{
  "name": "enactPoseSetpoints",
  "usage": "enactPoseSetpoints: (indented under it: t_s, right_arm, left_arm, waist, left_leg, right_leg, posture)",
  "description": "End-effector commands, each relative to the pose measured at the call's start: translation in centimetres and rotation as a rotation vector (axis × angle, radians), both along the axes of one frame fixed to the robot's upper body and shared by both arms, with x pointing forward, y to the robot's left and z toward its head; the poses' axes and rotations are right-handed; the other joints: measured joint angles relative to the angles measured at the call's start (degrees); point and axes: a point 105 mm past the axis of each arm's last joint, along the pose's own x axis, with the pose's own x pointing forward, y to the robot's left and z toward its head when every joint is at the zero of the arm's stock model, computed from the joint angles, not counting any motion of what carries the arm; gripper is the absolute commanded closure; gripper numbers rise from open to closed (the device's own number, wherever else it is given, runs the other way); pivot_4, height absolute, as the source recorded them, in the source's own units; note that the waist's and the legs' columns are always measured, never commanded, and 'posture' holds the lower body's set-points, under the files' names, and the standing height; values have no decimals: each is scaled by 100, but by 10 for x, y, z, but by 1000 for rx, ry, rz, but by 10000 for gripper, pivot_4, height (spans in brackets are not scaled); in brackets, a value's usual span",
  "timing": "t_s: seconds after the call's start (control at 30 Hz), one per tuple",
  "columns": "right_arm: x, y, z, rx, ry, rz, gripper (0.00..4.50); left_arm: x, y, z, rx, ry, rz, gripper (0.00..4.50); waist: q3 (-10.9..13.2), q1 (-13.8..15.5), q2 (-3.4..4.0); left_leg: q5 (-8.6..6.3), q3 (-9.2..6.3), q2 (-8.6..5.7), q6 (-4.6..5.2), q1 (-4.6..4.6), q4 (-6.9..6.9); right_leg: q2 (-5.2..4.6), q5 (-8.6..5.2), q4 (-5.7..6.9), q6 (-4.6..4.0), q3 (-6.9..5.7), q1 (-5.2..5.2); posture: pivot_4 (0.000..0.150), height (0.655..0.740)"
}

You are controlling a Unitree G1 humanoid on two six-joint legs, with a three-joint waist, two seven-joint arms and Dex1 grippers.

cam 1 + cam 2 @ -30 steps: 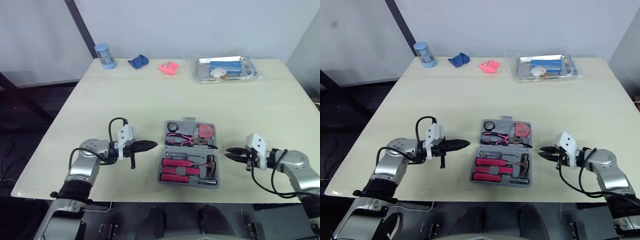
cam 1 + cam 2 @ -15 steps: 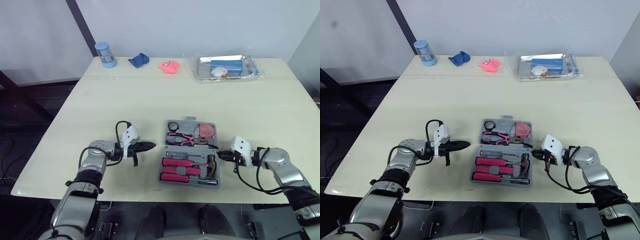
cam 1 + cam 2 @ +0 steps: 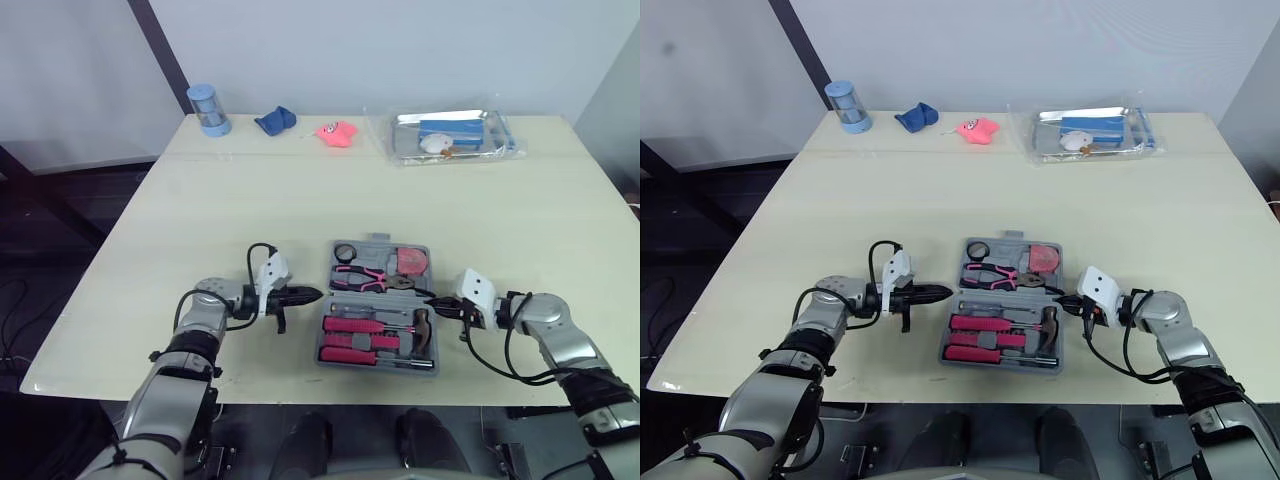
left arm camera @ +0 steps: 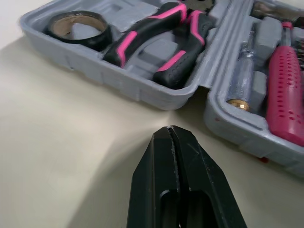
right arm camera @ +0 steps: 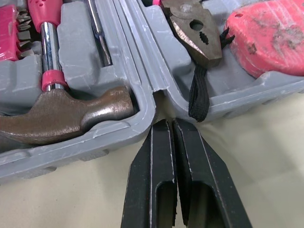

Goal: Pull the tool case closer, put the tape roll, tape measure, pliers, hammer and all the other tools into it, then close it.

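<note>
Open case (image 3: 377,242) lies flat, hinge running left-right. Left gripper (image 3: 314,295) and right gripper (image 3: 433,302), both pressed together and empty, point inward at the hinge ends.

Both head views look forward and down from over the near edge of the pale cream table (image 3: 300,190), covering its whole top and the grey plastic tool case (image 3: 375,254). Each wrist camera sits low and very close, the left gripper (image 4: 170,130) and right gripper (image 5: 167,124) views facing that case's hinge from opposite sides.
</note>
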Motion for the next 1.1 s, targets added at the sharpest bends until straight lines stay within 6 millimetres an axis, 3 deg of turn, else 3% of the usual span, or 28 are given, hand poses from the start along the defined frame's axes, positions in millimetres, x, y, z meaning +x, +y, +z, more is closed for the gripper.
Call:
enactPoseSetpoints:
  t_s: [0.03, 0.7, 1.1]
  right_arm:
    - [4, 3, 10, 8, -49, 14, 43664]
    - [3, 8, 19, 25, -80, 38, 43664]
    - [-21, 13, 14, 46, 25, 108, 43664]
  left_arm:
    - [2, -5, 3, -2, -6, -16, 45000]
    - [5, -28, -1, 6, 14, -60, 45000]
    - [-22, -27, -2, 4, 85, -167, 45000]
  waist:
    - [0, -1, 0]
    - [0, 11, 0]
    - [0, -5, 0]
  left_leg:
    - [0, 0, 0, 0, 0, 0]
    - [0, 0, -1, 0, 0, 2]
    - [0, -2, -1, 0, -1, -1]
  right_leg:
    - [0, 0, 0, 0, 0, 0]
    - [0, 0, 2, 0, 0, 1]
    - [-1, 0, -2, 0, 0, 0]
  posture:
    - [1500, 7400]
    - [1500, 7400]
    - [1500, 7400]
